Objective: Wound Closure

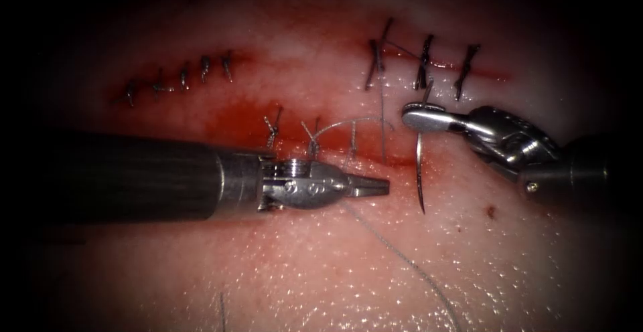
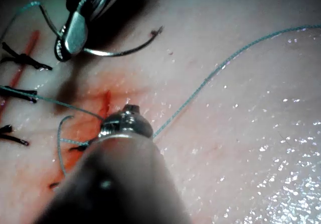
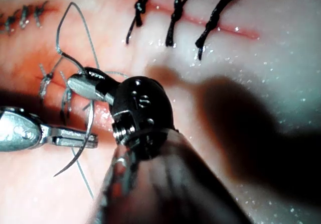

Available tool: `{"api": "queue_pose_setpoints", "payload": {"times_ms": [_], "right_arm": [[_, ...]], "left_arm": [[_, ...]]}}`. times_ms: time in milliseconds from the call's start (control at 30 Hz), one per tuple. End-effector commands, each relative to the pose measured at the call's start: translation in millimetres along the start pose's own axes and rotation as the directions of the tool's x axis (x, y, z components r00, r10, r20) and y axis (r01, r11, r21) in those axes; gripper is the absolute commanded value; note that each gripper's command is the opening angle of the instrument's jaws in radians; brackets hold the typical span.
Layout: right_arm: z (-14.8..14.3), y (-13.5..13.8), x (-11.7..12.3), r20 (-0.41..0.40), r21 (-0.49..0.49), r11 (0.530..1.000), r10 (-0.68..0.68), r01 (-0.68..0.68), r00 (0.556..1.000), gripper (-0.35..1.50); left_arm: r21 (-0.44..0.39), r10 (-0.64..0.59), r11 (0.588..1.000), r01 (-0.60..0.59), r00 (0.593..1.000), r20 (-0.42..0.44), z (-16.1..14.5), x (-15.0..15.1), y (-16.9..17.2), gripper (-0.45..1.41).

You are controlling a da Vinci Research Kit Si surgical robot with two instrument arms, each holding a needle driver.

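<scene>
Hanging from the right claw [image 1: 414, 116], clamped near its tail, needle [image 1: 420, 171]; left claw [image 1: 375, 186] together, empty.

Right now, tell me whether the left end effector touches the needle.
Apart. The endoscope view shows tissue between the left end effector and the needle, which the right end effector holds.

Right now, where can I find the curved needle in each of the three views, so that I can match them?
Endoscope view: the needle hangs from the right hand, its tip pointing down, above the tissue.
Left wrist view: the needle is held by the right hand.
Right wrist view: the needle passes in front of the left hand.
Shared landmark: the three dark stitches.
</scene>
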Motion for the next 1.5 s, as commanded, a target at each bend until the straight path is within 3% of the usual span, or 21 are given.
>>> {"api": "queue_pose_setpoints", "payload": {"times_ms": [33, 267, 467, 567, 833, 1000, 1033, 1067, 1133, 1200, 1333, 1367, 1400, 1433, 1500], "right_arm": [[0.4, 0.1, -1.0, 0.003, 0.005, 1.000, -0.009, 0.009, 1.000, -0.35], [0.4, -0.5, -1.5, 0.016, 0.061, 0.949, -0.311, 0.310, 0.950, -0.35], [0.3, -0.6, -1.6, 0.013, 0.077, 0.930, -0.361, 0.359, 0.932, -0.35], [0.4, -0.6, -1.3, -0.013, 0.080, 0.928, -0.363, 0.363, 0.932, -0.35], [0.8, -0.7, -0.6, -0.078, 0.054, 0.915, -0.396, 0.401, 0.915, -0.35], [1.3, 0.2, -0.2, -0.128, 0.010, 0.851, -0.520, 0.526, 0.844, -0.35], [1.3, 0.2, -0.2, -0.128, 0.010, 0.851, -0.520, 0.526, 0.844, -0.35], [1.4, 0.7, -0.1, -0.153, -0.007, 0.814, -0.575, 0.581, 0.804, -0.35], [1.8, 1.3, -0.2, -0.183, -0.031, 0.773, -0.628, 0.634, 0.757, -0.35], [1.9, 1.4, -0.4, -0.186, -0.035, 0.764, -0.638, 0.644, 0.747, -0.35], [3.0, 2.6, -0.8, -0.222, -0.055, 0.716, -0.688, 0.696, 0.691, -0.35], [3.5, 2.8, -0.9, -0.227, -0.060, 0.679, -0.723, 0.731, 0.653, -0.35], [3.5, 2.8, -0.9, -0.227, -0.060, 0.679, -0.723, 0.731, 0.653, -0.35], [4.1, 2.9, -1.1, -0.230, -0.064, 0.631, -0.763, 0.773, 0.604, -0.35], [4.4, 3.0, -1.2, -0.232, -0.067, 0.620, -0.771, 0.781, 0.593, -0.35]], "left_arm": [[-0.001, -0.004, 1.000, 0.004, 1.000, -0.001, 0.8, -0.2, 0.3, -0.45], [0.009, -0.027, 1.000, 0.026, 0.985, 0.168, 1.2, -2.0, -3.0, -0.45], [0.007, -0.034, 0.999, 0.033, 0.974, 0.223, 1.8, -3.1, -5.1, -0.45], [-0.027, -0.032, 0.999, 0.042, 0.956, 0.292, 3.1, -4.3, -5.4, -0.45], [-0.060, -0.055, 0.995, 0.077, 0.952, 0.300, 4.1, -5.2, -6.0, -0.45], [-0.160, -0.062, 0.979, 0.130, 0.926, 0.371, 4.7, -5.5, -5.7, -0.45], [-0.160, -0.062, 0.979, 0.130, 0.926, 0.371, 4.7, -5.5, -5.7, -0.45], [-0.219, -0.085, 0.960, 0.174, 0.927, 0.365, 5.2, -5.6, -5.1, -0.45], [-0.253, -0.094, 0.948, 0.193, 0.929, 0.359, 5.6, -5.7, -5.0, -0.45], [-0.256, -0.088, 0.948, 0.190, 0.928, 0.361, 5.8, -5.9, -4.9, -0.45], [-0.271, -0.081, 0.943, 0.194, 0.923, 0.376, 5.9, -6.1, -4.7, 0.26], [-0.274, -0.078, 0.943, 0.190, 0.924, 0.375, 5.9, -6.2, -4.7, 0.39], [-0.274, -0.078, 0.943, 0.190, 0.924, 0.375, 5.9, -6.2, -4.7, 0.39], [-0.273, -0.091, 0.940, 0.205, 0.922, 0.377, 5.5, -6.3, -4.4, 0.51], [-0.273, -0.094, 0.939, 0.208, 0.921, 0.378, 5.4, -6.4, -4.3, 0.58]]}}
